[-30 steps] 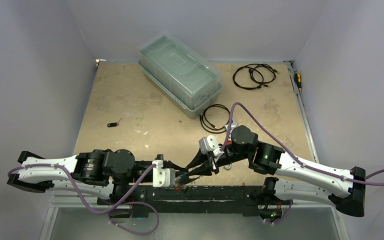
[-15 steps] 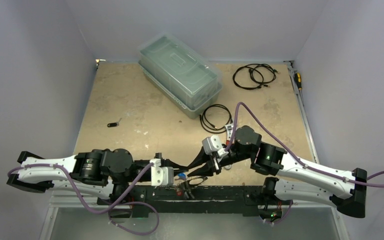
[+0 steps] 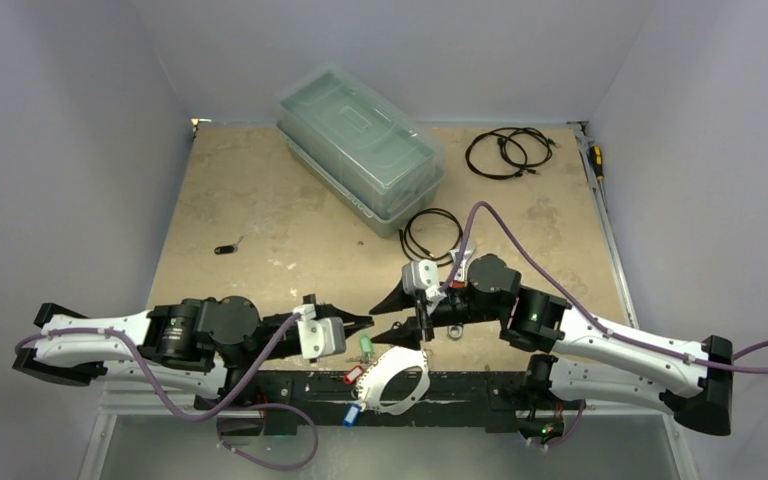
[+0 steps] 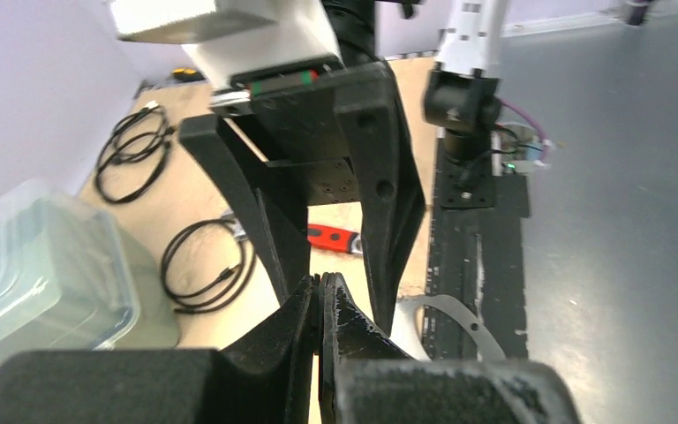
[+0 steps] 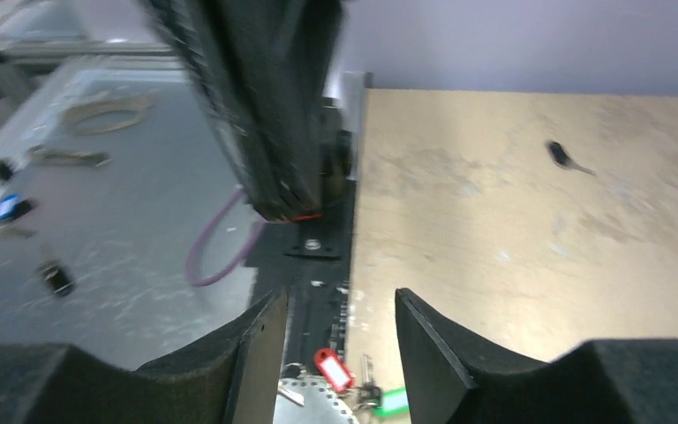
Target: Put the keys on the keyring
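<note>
With the large thin silvery metal keyring [image 3: 405,353] lying at the near edge of the beige surface [image 3: 260,230] beside a small red-tagged key [image 3: 352,377], the spread, empty right end effector [image 3: 381,320] should settle squarely astride the ring's rim, the left end effector [image 3: 362,322] being pressed together.

Both arms reach high toward the middle, wrists nearly meeting; left gripper [image 3: 358,321] jaws pressed shut, right gripper [image 3: 380,321] jaws parted, tips facing it.
</note>
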Action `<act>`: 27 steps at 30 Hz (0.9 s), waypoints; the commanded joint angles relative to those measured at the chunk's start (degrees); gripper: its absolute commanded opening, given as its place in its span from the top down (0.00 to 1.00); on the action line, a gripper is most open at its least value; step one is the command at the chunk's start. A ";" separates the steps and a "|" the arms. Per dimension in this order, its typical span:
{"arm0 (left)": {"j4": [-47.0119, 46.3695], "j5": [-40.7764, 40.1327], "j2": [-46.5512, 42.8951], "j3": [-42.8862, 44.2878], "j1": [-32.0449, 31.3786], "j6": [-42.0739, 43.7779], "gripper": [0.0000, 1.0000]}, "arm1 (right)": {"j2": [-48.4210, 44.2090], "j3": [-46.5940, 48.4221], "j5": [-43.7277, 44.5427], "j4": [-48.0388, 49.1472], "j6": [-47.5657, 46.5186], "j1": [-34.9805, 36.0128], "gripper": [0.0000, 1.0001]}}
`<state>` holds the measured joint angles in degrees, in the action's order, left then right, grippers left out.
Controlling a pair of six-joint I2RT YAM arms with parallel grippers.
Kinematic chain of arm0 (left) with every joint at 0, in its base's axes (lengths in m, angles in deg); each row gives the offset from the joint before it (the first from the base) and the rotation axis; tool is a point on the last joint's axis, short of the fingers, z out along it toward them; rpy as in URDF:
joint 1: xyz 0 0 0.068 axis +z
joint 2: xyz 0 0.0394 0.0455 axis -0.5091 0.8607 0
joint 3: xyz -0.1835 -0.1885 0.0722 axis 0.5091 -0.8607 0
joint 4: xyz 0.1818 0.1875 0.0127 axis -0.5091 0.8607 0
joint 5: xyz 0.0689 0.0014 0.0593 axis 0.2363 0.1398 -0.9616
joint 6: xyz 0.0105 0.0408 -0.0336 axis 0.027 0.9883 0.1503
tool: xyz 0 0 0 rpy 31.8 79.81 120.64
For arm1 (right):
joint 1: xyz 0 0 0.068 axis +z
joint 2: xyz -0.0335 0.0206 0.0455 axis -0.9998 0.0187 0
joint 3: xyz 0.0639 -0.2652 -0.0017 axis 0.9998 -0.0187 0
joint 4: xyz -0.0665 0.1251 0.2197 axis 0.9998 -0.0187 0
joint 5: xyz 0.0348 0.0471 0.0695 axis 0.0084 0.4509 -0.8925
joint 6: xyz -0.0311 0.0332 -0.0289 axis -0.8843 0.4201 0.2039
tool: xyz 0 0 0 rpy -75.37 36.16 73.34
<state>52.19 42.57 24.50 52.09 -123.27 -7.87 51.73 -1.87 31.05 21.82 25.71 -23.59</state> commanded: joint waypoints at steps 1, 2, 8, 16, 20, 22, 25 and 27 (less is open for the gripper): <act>-5.00 -13.57 -2.28 -2.74 -0.06 -3.18 0.95 | 1.30 -2.18 20.62 1.76 6.69 0.14 0.46; -5.64 -16.33 -2.80 -4.21 -0.06 -3.64 0.89 | 2.00 -2.36 22.91 1.26 8.40 0.14 0.45; -6.81 -30.51 -3.33 -9.97 -0.05 -6.30 0.41 | 5.46 -4.33 29.81 -5.67 22.76 0.80 0.40; 0.49 -38.77 3.96 -7.97 0.30 -10.38 0.16 | 14.81 -5.63 43.59 -19.93 43.91 11.19 0.39; 2.11 -37.34 4.62 -8.46 1.64 -10.50 0.13 | 22.26 -5.66 42.90 -19.91 48.92 15.29 0.43; 1.22 -36.78 4.54 -9.85 2.15 -10.52 0.12 | 25.67 -5.01 41.56 -19.23 49.61 16.32 0.46; 0.26 -36.46 5.80 -11.18 2.55 -10.53 0.12 | 29.21 -3.31 42.09 -20.70 50.51 18.01 0.48; 0.25 -35.97 7.48 -11.06 2.73 -10.49 0.12 | 31.02 -2.99 41.23 -21.03 51.15 18.23 0.48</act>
<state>53.42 6.94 29.94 41.58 -121.02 -17.37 80.78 -6.92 71.18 2.48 72.64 -6.34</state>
